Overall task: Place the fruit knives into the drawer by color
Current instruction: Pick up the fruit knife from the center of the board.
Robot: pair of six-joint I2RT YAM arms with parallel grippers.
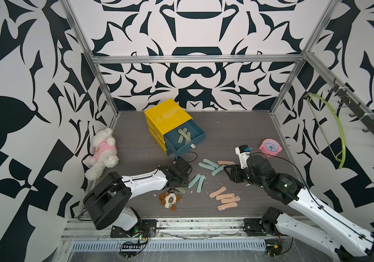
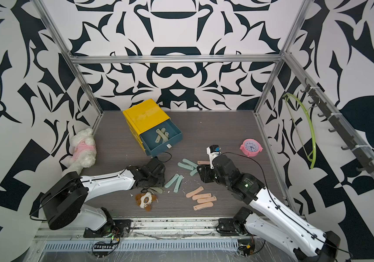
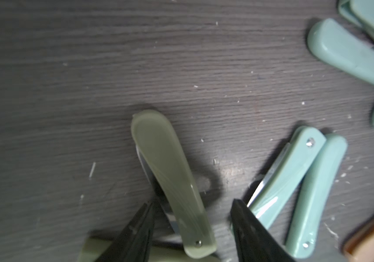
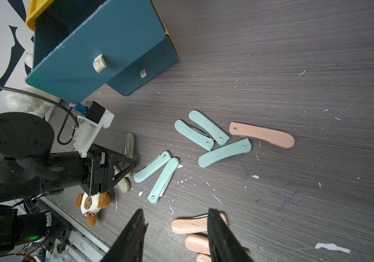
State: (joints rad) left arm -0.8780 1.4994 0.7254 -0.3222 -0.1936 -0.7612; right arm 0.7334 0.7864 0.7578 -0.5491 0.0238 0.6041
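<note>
- The four peach knives (image 1: 225,196) lie side by side nearest the front edge. The right gripper (image 4: 175,211) hangs over them with its fingers spread and nothing between them.
- The left gripper (image 3: 191,202) is beside the brown-and-white plush toy (image 1: 169,199). Its fingers straddle an olive knife (image 3: 167,172) on the table without clamping it: one is close against the blade side, the other has a clear gap.
- I judge the step to be picking up this olive knife. The grip should centre across its narrow width, nearer mid-length than the pivot end, and the lift should go straight up, since it seems to rest on a second olive knife (image 3: 95,249).
- A pair of teal knives (image 1: 194,180) lies just beside the left gripper and should stay clear of the far finger.
- Further back, the open drawer (image 1: 182,148) already holds crossed olive knives (image 1: 184,136).
- In both top views the left wrist covers its fingertips and most of the olive knives under it, so I cannot count them. The wrist view shows both fingertips beside the knife, not clamping it.
</note>
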